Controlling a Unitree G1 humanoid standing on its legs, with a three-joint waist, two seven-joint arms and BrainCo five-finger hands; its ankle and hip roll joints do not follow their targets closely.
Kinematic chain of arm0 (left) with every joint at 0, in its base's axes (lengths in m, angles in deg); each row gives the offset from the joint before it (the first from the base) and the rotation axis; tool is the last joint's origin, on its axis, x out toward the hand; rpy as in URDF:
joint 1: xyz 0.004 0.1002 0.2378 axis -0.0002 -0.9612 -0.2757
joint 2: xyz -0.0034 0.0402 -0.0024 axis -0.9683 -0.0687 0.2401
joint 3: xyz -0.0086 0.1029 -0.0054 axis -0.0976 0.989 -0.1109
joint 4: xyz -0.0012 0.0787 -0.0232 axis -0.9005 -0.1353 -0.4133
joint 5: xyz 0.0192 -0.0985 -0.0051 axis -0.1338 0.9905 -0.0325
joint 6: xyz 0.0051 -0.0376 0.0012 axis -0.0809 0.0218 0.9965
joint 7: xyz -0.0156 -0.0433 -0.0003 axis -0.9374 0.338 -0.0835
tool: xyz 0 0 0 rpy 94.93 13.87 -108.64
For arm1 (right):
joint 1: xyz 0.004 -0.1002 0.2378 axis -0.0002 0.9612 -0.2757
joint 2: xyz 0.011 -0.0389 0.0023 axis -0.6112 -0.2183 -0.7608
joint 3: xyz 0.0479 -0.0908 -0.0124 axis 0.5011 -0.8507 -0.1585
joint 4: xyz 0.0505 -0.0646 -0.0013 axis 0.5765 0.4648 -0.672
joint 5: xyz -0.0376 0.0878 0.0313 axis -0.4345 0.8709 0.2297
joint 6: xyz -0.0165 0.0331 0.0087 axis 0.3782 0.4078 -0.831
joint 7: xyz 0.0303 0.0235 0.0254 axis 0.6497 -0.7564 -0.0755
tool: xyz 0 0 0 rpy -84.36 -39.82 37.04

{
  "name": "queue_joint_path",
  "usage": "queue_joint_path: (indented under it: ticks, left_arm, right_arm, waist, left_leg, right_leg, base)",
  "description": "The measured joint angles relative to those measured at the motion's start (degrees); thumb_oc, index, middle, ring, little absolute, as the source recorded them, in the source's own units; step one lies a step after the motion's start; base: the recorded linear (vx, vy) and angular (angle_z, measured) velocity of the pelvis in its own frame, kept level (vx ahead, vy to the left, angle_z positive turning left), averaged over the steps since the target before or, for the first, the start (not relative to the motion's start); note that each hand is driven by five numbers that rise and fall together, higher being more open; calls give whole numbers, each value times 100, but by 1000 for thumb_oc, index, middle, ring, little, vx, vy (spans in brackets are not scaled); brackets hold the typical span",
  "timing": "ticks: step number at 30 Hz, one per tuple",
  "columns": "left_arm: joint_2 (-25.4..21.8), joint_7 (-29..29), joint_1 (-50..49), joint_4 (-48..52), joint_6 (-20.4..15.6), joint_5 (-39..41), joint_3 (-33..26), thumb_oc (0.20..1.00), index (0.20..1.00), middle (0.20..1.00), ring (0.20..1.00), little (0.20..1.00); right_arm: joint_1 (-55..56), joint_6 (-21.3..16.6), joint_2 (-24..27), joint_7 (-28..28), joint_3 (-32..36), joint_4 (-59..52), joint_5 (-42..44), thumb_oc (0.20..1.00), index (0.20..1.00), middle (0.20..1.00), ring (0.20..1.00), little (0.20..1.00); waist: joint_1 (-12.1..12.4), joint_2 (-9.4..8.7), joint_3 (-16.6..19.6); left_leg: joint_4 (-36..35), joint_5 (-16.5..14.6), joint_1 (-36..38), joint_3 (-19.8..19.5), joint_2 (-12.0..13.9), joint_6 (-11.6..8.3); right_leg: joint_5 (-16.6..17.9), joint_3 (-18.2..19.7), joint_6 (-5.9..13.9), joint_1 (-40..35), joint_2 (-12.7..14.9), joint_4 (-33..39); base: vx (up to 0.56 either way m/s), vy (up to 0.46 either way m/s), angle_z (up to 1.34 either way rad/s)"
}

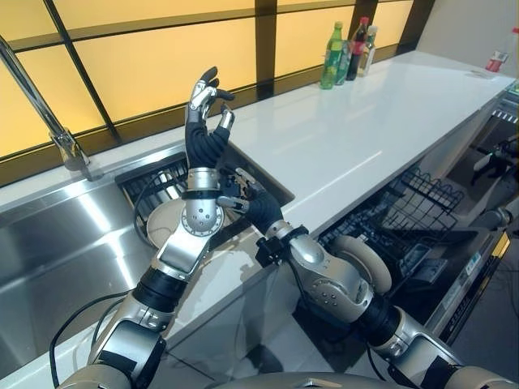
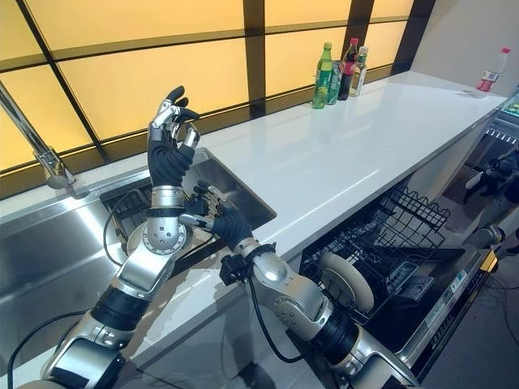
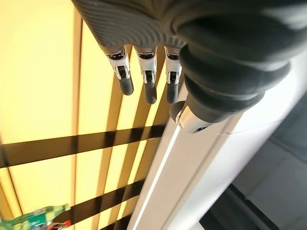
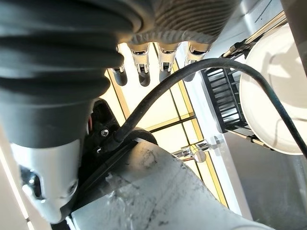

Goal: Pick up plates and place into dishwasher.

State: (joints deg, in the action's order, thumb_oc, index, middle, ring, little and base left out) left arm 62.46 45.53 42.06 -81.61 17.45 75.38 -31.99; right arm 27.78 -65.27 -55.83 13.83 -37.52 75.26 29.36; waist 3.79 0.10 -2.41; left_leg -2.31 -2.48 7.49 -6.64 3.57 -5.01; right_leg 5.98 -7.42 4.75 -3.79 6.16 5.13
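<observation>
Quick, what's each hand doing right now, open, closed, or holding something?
Left hand: open, raised above the sink, holding nothing.
Right hand: open, over the sink's edge, holding nothing.

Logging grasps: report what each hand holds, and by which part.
Nothing is held. The left hand is raised open above the sink; the right hand hovers open near the plate.

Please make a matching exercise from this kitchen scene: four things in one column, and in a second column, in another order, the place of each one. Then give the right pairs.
Things
1. plate
2. bottles
3. left hand
4. rack

Places
A. raised above the counter, fingers up
B. at the far edge of the counter by the window
C. in the sink
D. in the open dishwasher

Pairs: 1-C, 2-B, 3-A, 4-D
</observation>
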Motion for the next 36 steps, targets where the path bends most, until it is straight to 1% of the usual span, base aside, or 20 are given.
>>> queue_joint_path:
  ticks: [1, 2, 5, 7, 8, 10, 11, 13, 15, 16, 18, 20, 25, 27, 29, 31, 33, 36]
  left_arm:
    - [-7, 0, 0, 0, 47, 6, 0, 514, 514, 514, 514, 514]
    - [-14, -5, 0, 0, 101, 30, 0, 1000, 1000, 1000, 1000, 1000]
    - [-87, -67, -3, 2, 250, 40, -5, 1000, 1000, 1000, 1000, 1000]
    - [-161, -218, -63, 159, 648, 38, -75, 1000, 1000, 1000, 1000, 1000]
    - [-238, -264, -79, 190, 775, 37, -82, 1000, 1000, 1000, 1000, 1000]
    - [-456, -309, -193, 186, 1008, -1, -248, 1000, 1000, 1000, 1000, 1000]
    - [-577, -406, -316, 166, 1139, -14, -470, 1000, 1000, 1000, 1000, 1000]
    - [-871, -617, -536, 30, 1488, -31, -755, 1000, 1000, 1000, 1000, 1000]
    - [-1295, -712, -628, -408, 1737, -112, -777, 1000, 1000, 1000, 1000, 1000]
    - [-1406, -748, -673, -636, 1800, -163, -867, 1000, 1000, 1000, 1000, 1000]
    - [-1502, -786, -758, -1083, 1902, -241, -1102, 1000, 1000, 1000, 1000, 1000]
    - [-1574, -787, -794, -1405, 1958, -240, -1133, 1000, 1000, 1000, 1000, 1000]
    - [-1616, -786, -1098, -1723, 2006, -256, -1177, 1000, 1000, 1000, 1000, 1000]
    - [-1615, -790, -1176, -1894, 2006, -399, -1177, 1000, 1000, 1000, 1000, 1000]
    - [-1615, -842, -1240, -1996, 2009, -475, -1176, 1000, 1000, 1000, 1000, 1000]
    - [-1623, -934, -1258, -2146, 2009, -502, -1176, 1000, 1000, 1000, 1000, 1000]
    - [-1658, -1069, -1306, -2303, 2010, -672, -1173, 1000, 1000, 1000, 1000, 1000]
    - [-1659, -1238, -1333, -2481, 1985, -698, -1162, 1000, 1000, 1000, 1000, 1000]
  right_arm:
    - [-1, 16, 0, 25, 0, -11, -1, 1000, 1000, 1000, 1000, 1000]
    - [-3, 34, 0, 31, 0, -11, -1, 1000, 1000, 1000, 1000, 1000]
    - [-11, 115, 4, 36, 8, -57, -73, 1000, 1000, 1000, 1000, 1000]
    - [-11, 140, 14, 29, 16, -74, -200, 1000, 1000, 1000, 1000, 1000]
    - [-11, 157, 32, 26, 29, -100, -221, 1000, 1000, 1000, 1000, 1000]
    - [-11, 200, 139, 15, 89, -206, -222, 1000, 1000, 1000, 1000, 1000]
    - [-11, 217, 189, 6, 184, -248, -240, 1000, 1000, 1000, 1000, 1000]
    - [-10, 223, 316, 3, 410, -306, -337, 1000, 1000, 1000, 1000, 1000]
    - [-9, 223, 495, -17, 585, -422, -454, 1000, 1000, 1000, 1000, 1000]
    - [-8, 222, 550, -62, 642, -442, -500, 1000, 1000, 1000, 1000, 1000]
    - [2, 222, 630, -111, 693, -443, -631, 1000, 1000, 1000, 1000, 1000]
    - [38, 222, 733, -131, 700, -443, -728, 1000, 1000, 1000, 1000, 1000]
    - [450, 219, 782, -300, 923, -443, -943, 1000, 1000, 1000, 1000, 1000]
    - [554, 205, 872, -385, 1000, -444, -1104, 1000, 1000, 1000, 1000, 1000]
    - [714, 179, 956, -443, 1227, -445, -1117, 1000, 1000, 1000, 1000, 1000]
    - [796, 171, 1111, -493, 1440, -445, -1117, 1000, 1000, 1000, 1000, 1000]
    - [812, 164, 1260, -492, 1635, -446, -1115, 1000, 1000, 1000, 1000, 1000]
    - [839, 143, 1412, -514, 1863, -446, -1113, 1000, 1000, 1000, 1000, 1000]
  waist:
    - [6, -1, -8]
    - [8, -3, -19]
    - [19, 3, -75]
    - [27, 26, -92]
    - [29, 39, -102]
    - [27, 74, -126]
    - [25, 97, -139]
    - [42, 149, -171]
    - [56, 214, -210]
    - [74, 246, -229]
    - [134, 302, -262]
    - [181, 326, -276]
    - [180, 337, -282]
    - [154, 345, -287]
    - [152, 355, -293]
    - [118, 368, -301]
    - [6, 405, -322]
    - [-149, 495, -373]
  left_leg:
    - [0, 0, -1, -1, 1, 0]
    - [1, 0, -1, -4, 1, 0]
    - [4, 5, -6, -22, 3, -7]
    - [3, 5, -8, -39, 4, -8]
    - [3, 5, -8, -52, 4, -8]
    - [7, 6, -5, -80, 6, -9]
    - [6, 6, -8, -106, 7, -9]
    - [4, 7, -3, -137, 6, -11]
    - [6, 8, 3, -150, 7, -12]
    - [7, 8, 2, -153, 6, -13]
    - [10, 8, 2, -154, 5, -13]
    - [11, 9, 0, -158, 4, -14]
    - [9, 10, 2, -174, -5, -15]
    - [6, 9, 1, -171, -4, -15]
    - [3, 11, 5, -162, -5, -14]
    - [-1, 11, 8, -154, -7, -13]
    - [-10, 18, 6, -146, -12, -4]
    - [-22, 28, 52, -125, -26, 3]
  right_leg:
    - [-1, -6, 0, -1, 0, 0]
    - [-1, -11, 0, -4, 0, 0]
    - [-2, -35, -1, -13, 1, 0]
    - [-6, -71, -1, -20, 0, 0]
    - [-11, -86, -2, -28, 0, 0]
    - [-22, -103, 0, -47, 2, 0]
    - [-26, -107, 1, -48, 1, 0]
    - [-40, -121, 0, -75, 3, 1]
    - [-48, -125, 1, -95, 3, 1]
    - [-50, -129, 2, -99, 6, 1]
    - [-50, -130, 2, -100, 5, 1]
    - [-53, -133, 2, -100, 6, 1]
    - [-75, -134, 14, -118, 22, 0]
    - [-77, -134, 14, -119, 22, 1]
    - [-76, -128, 15, -119, 23, 1]
    - [-76, -121, 15, -117, 26, 0]
    - [-75, -113, 18, -106, 32, 0]
    - [-68, -96, 26, -95, 48, 0]
  base:
    - [0, 0, 0]
    - [0, 0, 0]
    - [-2, -9, 3]
    - [-13, -7, 5]
    - [-23, -2, 7]
    - [-26, 6, 7]
    - [-7, 28, 6]
    - [11, 44, 8]
    - [21, 58, 6]
    - [32, 74, 3]
    - [40, 75, 1]
    - [55, 76, 2]
    - [57, 78, 4]
    - [70, 73, -1]
    - [66, 70, -1]
    - [62, 81, -2]
    - [60, 102, -2]
    - [71, 112, -3]
